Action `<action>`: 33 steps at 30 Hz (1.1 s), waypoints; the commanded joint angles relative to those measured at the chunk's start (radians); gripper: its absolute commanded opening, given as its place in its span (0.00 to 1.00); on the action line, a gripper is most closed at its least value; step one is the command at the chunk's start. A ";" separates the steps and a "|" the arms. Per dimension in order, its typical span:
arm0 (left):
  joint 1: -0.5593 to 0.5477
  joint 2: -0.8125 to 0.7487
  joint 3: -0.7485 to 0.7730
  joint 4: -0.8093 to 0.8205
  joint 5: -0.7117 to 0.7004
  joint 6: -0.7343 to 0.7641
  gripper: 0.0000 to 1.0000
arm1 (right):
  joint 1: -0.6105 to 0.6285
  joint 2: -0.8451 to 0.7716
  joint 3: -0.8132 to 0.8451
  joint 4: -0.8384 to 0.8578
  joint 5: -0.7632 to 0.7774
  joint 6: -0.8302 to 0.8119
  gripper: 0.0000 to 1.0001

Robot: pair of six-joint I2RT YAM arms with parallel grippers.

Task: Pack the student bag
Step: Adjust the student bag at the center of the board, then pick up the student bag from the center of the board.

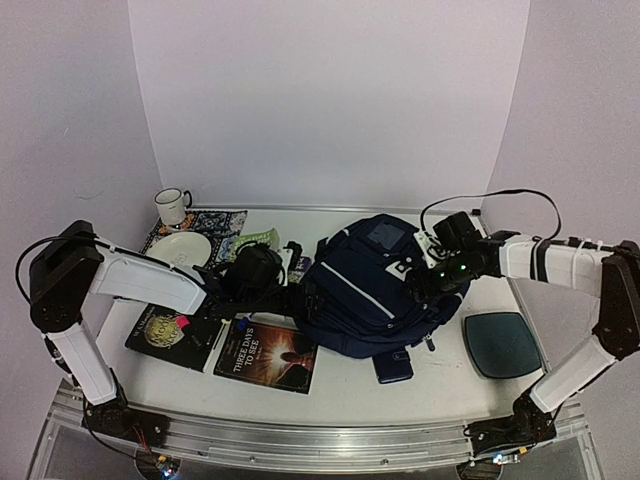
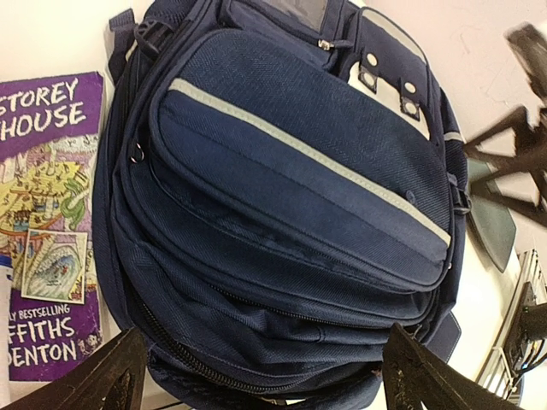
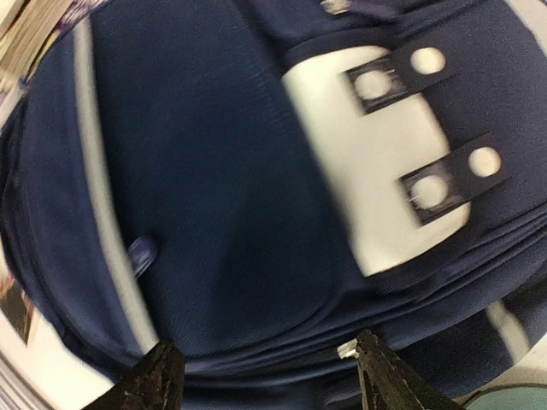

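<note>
While books (image 1: 268, 358) lie unpacked beside the shut-looking student bag (image 1: 365, 290), we hold left gripper (image 2: 265, 359) and right gripper (image 3: 267, 346) spread.

A white mug (image 1: 172, 206) with a dark rim stands upright at the far left corner of the table (image 1: 400, 412); just nearer, a white plate (image 1: 180, 248) lies partly over a blue patterned cloth (image 1: 220, 221); a green and white packet (image 1: 256, 240) sits beside the cloth along the far edge; by the left edge lies a dark book (image 1: 158, 330) with a round gold emblem and a pink tag (image 1: 183, 323) on its cover; just beside it, toward the near edge, lies a second book (image 1: 268, 356) titled "Three Days to See"; a small navy wallet (image 1: 393, 366) lies right of the middle; a teal rounded-square dish (image 1: 500, 345) sits by the right edge; a purple book (image 2: 51, 256) with cartoon art lies flat.
</note>
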 commanded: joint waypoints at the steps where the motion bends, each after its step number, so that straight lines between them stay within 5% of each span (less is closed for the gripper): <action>1: -0.003 -0.055 -0.014 0.040 -0.010 0.038 0.97 | -0.077 0.099 0.066 -0.004 -0.123 0.040 0.71; 13: -0.010 -0.056 -0.004 0.038 0.069 0.083 0.96 | -0.125 0.267 0.107 0.110 -0.418 0.072 0.60; 16: -0.015 -0.047 0.008 0.038 0.068 0.085 0.96 | -0.126 0.278 0.109 0.111 -0.458 0.074 0.46; 20: -0.028 -0.038 0.030 0.037 0.048 0.075 0.95 | -0.127 0.238 0.110 0.117 -0.463 0.122 0.10; 22: -0.037 -0.035 0.044 0.036 0.033 0.065 0.95 | -0.127 0.201 0.116 0.122 -0.447 0.160 0.00; 33: -0.082 -0.053 0.106 0.023 -0.086 -0.010 0.93 | -0.128 -0.022 0.144 0.178 -0.207 0.401 0.00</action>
